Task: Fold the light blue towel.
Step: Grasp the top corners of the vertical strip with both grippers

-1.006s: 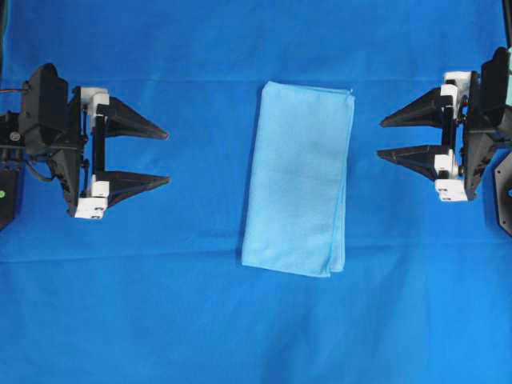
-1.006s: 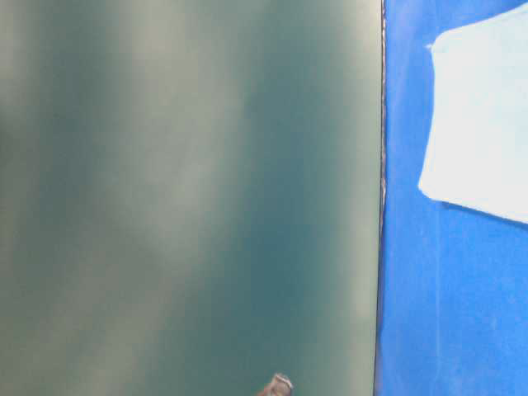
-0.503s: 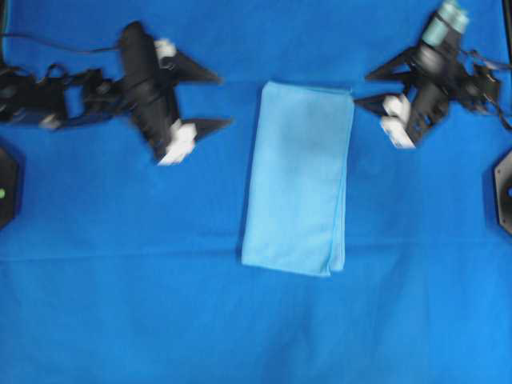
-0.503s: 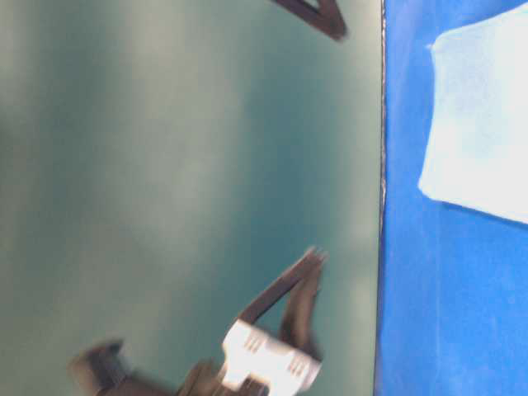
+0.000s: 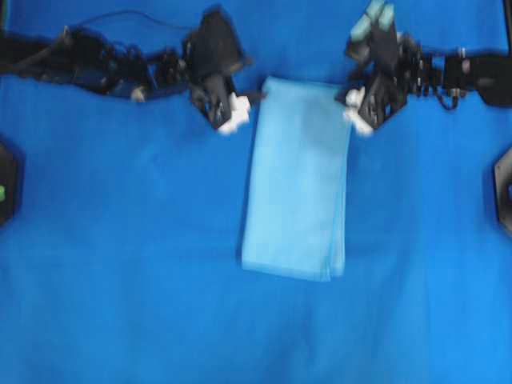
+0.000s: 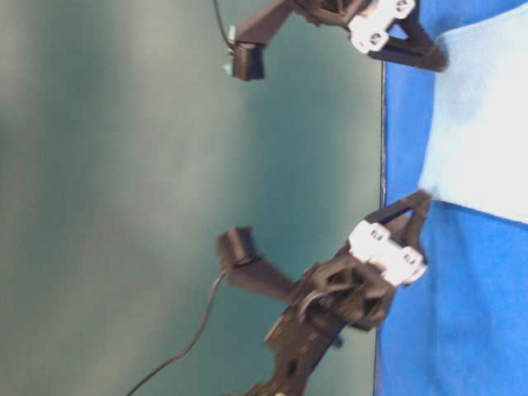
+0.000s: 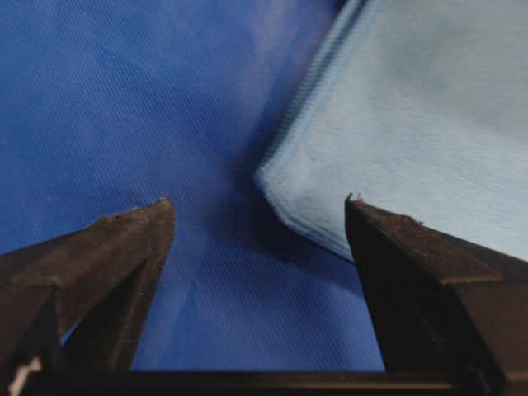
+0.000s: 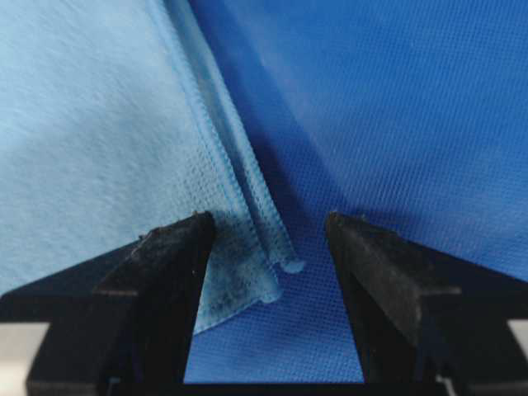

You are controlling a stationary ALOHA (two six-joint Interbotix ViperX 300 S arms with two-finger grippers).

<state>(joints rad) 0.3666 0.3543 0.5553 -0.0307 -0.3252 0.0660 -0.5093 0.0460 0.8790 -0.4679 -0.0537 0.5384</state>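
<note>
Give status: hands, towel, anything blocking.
Left hand open at one top corner of the pale sky-blue microfibre towel. Right hand open, straddling the other top corner. Towel flat, folded once, ungripped. Nothing in the way.

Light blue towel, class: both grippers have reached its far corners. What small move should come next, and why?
Probably lower and close both. The left gripper and right gripper stand open, each straddling a far corner of the light blue towel, which lies flat and unheld on the table cloth.
</note>
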